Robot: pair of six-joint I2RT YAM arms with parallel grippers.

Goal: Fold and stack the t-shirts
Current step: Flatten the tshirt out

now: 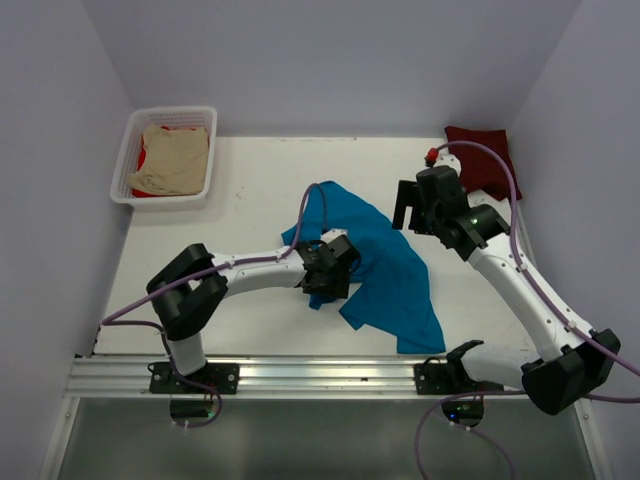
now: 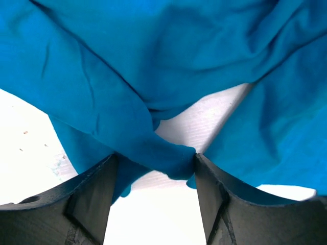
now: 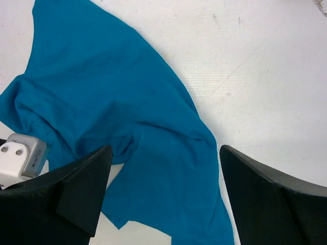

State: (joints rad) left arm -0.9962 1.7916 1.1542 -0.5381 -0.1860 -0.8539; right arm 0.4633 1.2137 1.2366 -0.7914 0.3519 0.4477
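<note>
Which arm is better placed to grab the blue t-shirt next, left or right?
Left. The left gripper is down on the teal t-shirt with a fold of cloth between its open fingers; the right gripper hangs open above, touching nothing.

A beige cloth shirt (image 1: 175,160) covers nearly all of the red cloth shirt (image 1: 141,155) beneath it. The right arm (image 1: 500,265) hides part of the dark maroon cloth shirt (image 1: 488,150).
</note>
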